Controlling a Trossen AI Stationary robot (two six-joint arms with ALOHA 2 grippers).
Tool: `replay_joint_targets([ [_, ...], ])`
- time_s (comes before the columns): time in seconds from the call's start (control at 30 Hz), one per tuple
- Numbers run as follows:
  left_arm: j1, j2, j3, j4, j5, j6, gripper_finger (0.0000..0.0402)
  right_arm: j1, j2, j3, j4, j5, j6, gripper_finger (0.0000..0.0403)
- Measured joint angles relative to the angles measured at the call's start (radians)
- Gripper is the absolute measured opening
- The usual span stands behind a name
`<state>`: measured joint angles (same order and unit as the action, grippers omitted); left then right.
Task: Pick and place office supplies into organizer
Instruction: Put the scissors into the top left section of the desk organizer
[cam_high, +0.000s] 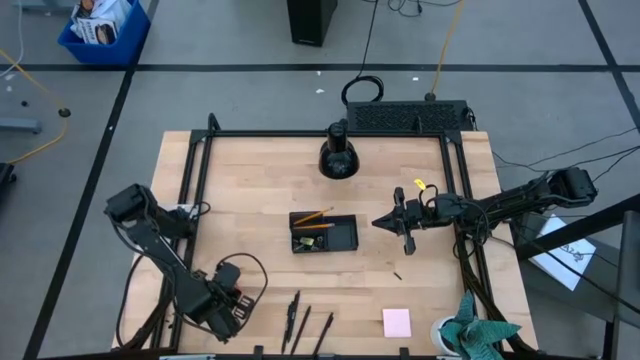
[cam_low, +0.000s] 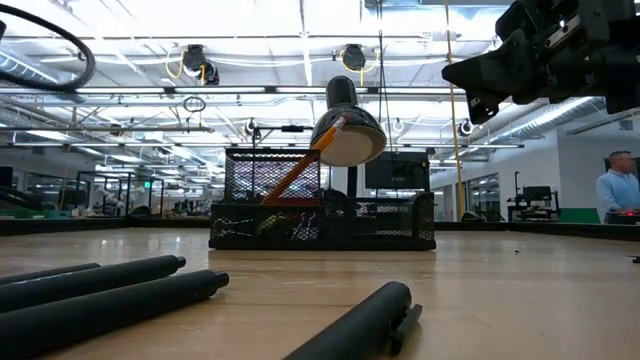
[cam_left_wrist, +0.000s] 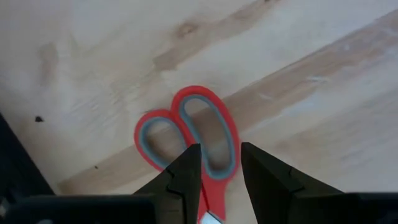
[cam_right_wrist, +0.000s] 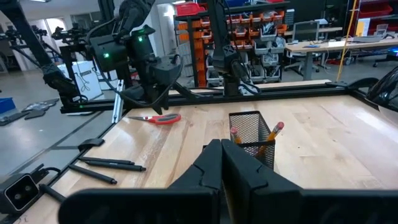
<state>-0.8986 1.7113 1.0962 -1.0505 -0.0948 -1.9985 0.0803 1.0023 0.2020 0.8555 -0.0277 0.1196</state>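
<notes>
Red-handled scissors (cam_left_wrist: 186, 127) lie flat on the wooden table near its left front corner, also visible as scissors (cam_right_wrist: 155, 118) in the right wrist view. My left gripper (cam_left_wrist: 221, 155) points down just above them, open, a finger on either side of the strip where handles meet blades; I see no touch. The black mesh organizer (cam_high: 323, 232) stands mid-table with orange pencils (cam_high: 313, 217) in it. My right gripper (cam_high: 385, 222) hangs shut and level to the organizer's right, holding nothing. Dark pens (cam_high: 300, 325) and a pink sticky-note pad (cam_high: 396, 322) lie near the front edge.
A round black dome-shaped lamp (cam_high: 338, 155) stands behind the organizer. A small yellow tag is on my right gripper's cable, and a teal cloth (cam_high: 480, 330) sits at the front right corner. Black frame rails (cam_high: 195, 170) run along the table's left, far and right sides.
</notes>
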Motion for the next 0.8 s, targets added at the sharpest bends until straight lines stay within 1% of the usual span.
replay_joint_targets([
  [0.33,-0.007,0.007,-0.002,-0.004,-0.010,0.001,0.0117,0.000,0.000,0.000,0.000,0.000,-0.003,0.0000],
  [0.53,-0.018,0.007,-0.052,0.011,0.003,-0.048,0.0117,0.000,0.000,0.000,-0.004,0.000,-0.003,0.0000],
  [0.7,-0.034,0.007,-0.133,0.121,0.047,-0.090,0.0118,0.000,0.000,0.000,-0.011,0.000,-0.001,0.0000],
  [0.8,-0.036,-0.001,-0.184,0.208,0.048,-0.093,0.0117,0.000,0.000,0.000,-0.011,0.000,-0.001,0.0000],
])
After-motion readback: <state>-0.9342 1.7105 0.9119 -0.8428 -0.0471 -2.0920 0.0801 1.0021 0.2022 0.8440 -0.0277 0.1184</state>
